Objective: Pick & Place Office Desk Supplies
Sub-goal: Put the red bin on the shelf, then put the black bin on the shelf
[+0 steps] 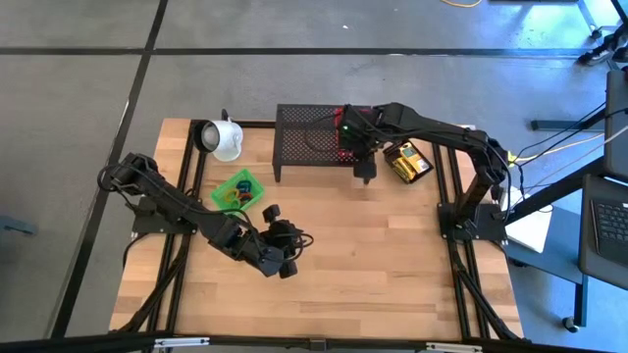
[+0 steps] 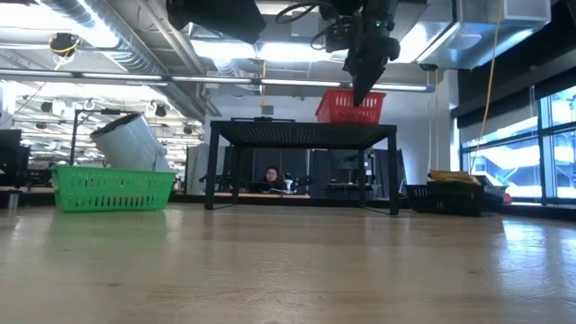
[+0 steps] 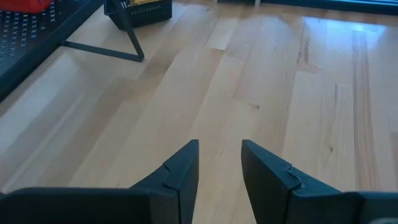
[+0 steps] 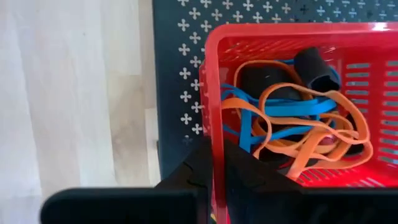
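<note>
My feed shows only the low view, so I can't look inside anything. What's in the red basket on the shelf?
Observer: Tangled blue loops and orange loops.
Operator: How does the right gripper meet it?
Observer: The right gripper has one finger on each side of the basket wall, pinching it.
Operator: And the left arm?
Observer: The left gripper is open and empty, high over bare table near the front.
</note>
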You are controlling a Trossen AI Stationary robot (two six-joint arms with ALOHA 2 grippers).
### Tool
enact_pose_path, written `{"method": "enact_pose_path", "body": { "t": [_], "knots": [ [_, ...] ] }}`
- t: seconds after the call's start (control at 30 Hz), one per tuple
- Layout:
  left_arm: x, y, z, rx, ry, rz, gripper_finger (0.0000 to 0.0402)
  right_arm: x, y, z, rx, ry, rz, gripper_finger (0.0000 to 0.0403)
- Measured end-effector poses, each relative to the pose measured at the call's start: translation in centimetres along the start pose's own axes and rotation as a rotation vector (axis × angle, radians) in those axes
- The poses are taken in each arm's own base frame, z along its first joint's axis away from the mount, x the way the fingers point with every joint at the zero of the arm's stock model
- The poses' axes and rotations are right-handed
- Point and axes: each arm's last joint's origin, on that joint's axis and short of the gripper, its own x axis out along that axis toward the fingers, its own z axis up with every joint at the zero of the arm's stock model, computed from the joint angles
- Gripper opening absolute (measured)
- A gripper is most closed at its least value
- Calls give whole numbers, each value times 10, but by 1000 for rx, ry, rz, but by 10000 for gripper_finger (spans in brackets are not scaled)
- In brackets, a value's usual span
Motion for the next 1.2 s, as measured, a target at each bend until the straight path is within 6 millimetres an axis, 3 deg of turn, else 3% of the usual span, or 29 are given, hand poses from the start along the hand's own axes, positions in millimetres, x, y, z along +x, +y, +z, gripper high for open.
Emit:
{"method": "enact_pose_path", "body": {
  "t": [0.67,0.97,1.2],
  "knots": [
    [0,0,0,0,0,0,114,0,-1,-2,55,27,-31,38],
    [0,0,0,0,0,0,114,-3,-2,-2,93,22,-33,133],
    [0,0,0,0,0,0,114,-39,-8,-2,154,-23,-46,201]
  ]
}}
